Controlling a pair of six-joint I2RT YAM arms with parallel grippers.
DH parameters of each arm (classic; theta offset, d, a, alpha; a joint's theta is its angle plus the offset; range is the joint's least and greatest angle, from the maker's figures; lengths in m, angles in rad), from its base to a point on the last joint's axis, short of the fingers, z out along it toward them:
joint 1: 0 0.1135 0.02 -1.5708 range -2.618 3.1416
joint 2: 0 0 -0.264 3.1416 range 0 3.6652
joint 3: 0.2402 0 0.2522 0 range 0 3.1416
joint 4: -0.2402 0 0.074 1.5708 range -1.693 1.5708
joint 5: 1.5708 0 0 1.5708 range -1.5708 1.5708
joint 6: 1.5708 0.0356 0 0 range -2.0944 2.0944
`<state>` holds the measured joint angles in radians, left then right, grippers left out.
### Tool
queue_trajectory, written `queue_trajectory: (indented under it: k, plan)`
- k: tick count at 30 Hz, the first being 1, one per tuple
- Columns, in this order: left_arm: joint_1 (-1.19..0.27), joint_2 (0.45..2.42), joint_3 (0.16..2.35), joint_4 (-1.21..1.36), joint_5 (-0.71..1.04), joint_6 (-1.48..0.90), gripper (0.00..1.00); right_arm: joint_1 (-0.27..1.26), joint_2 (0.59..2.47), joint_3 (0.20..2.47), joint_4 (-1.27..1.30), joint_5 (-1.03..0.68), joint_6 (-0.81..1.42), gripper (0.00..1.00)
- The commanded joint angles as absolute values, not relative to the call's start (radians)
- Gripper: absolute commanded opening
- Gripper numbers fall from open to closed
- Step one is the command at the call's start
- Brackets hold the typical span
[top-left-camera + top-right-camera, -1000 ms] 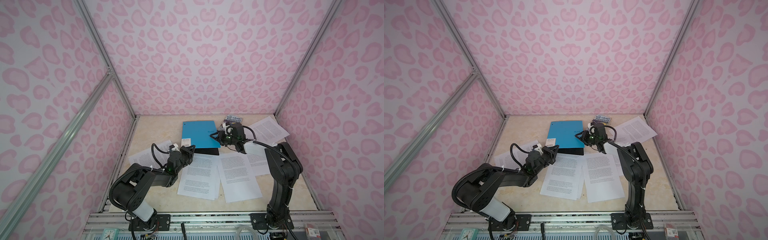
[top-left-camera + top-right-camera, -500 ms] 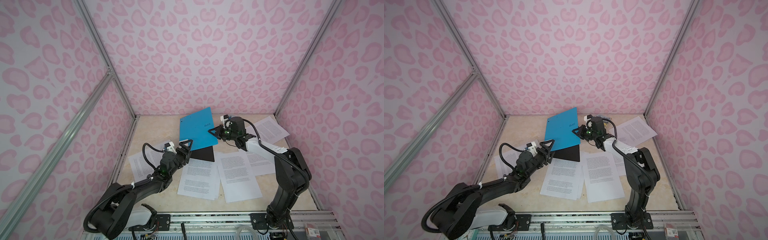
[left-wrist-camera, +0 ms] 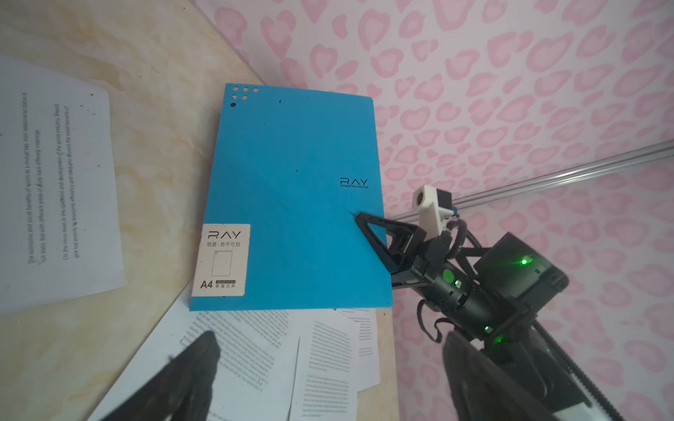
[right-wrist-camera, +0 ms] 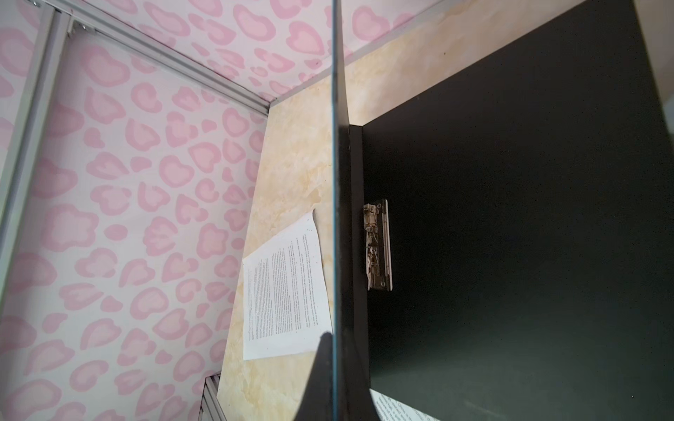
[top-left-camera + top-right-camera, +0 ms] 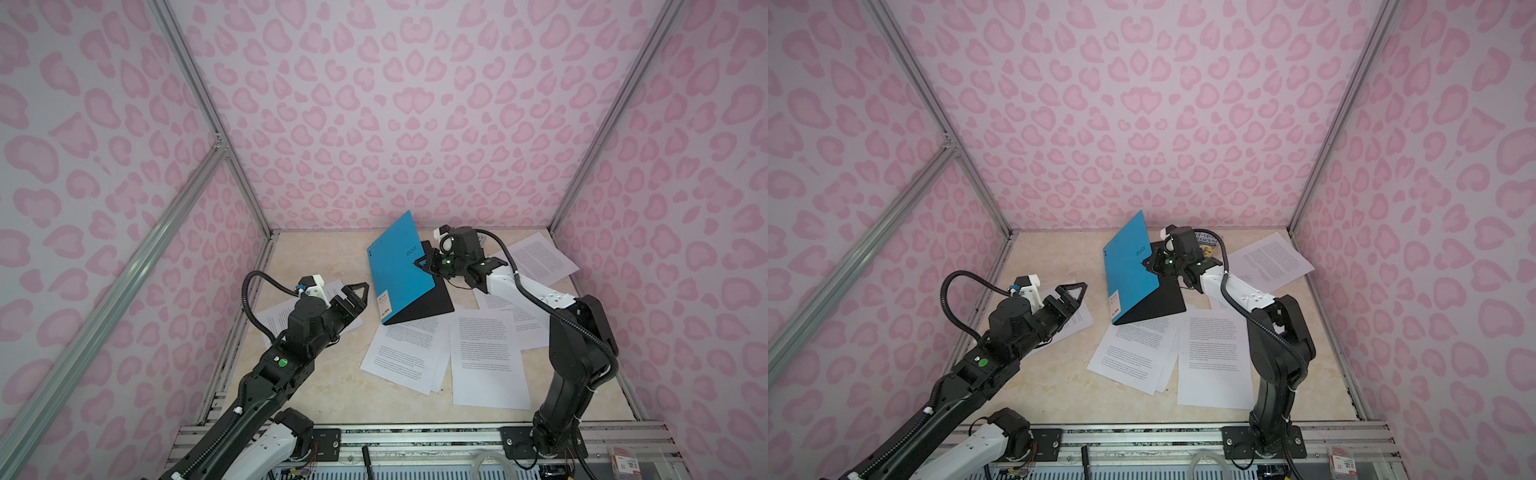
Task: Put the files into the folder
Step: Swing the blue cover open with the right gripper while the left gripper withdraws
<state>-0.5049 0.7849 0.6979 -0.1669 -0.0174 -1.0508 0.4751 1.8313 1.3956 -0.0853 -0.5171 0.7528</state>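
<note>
Pinching the lifted cover of the blue folder point(image 5: 395, 270), the right pincer point(image 5: 418, 263) props it open; left pincer point(image 5: 360, 296) spread, empty; all printed sheets point(image 5: 486, 357) lie outside.

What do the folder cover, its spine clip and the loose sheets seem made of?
Folder cover: stiff matte board or plastic, blue outside, black inside; it stands flat without sagging. Spine clip: silvery metal, glinting. Loose sheets: thin printed paper, one edge curling.
</note>
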Motion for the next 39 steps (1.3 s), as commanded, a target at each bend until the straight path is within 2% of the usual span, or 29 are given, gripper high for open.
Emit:
queue_trajectory:
  k: [1,8,14,17,19,24,31,37,39]
  plan:
    - [-0.498,0.757,0.775,-0.384,-0.001,-0.87,0.97,0.496,1.841,1.423,-0.121,-0.493,0.723,0.0]
    - [-0.483,0.771,0.979,-0.674,-0.018,-0.591,0.97,0.523,1.834,1.436,-0.168,-0.444,0.703,0.0]
    - [-0.482,0.776,0.961,-0.736,-0.028,-0.482,0.97,0.535,1.826,1.451,-0.236,-0.387,0.678,0.0]
    - [-0.482,0.773,0.931,-0.734,-0.027,-0.443,0.97,0.54,1.817,1.454,-0.226,-0.414,0.666,0.25]
    - [-0.482,0.769,0.914,-0.735,-0.047,-0.429,0.97,0.542,1.81,1.451,-0.193,-0.455,0.673,0.37]
    - [-0.479,0.752,0.877,-0.742,-0.122,-0.395,0.97,0.563,1.809,1.477,-0.156,-0.519,0.688,0.58]
    - [-0.454,0.64,0.867,-0.713,-0.129,-0.392,0.97,0.652,1.845,1.623,-0.202,-0.508,0.678,0.67]
    - [-0.442,0.503,0.859,-0.675,-0.239,-0.433,0.97,0.798,1.978,1.827,-0.233,-0.503,0.67,0.76]
    - [-0.44,0.456,0.858,-0.683,-0.306,-0.45,0.97,0.849,2.044,1.905,-0.236,-0.494,0.664,0.86]
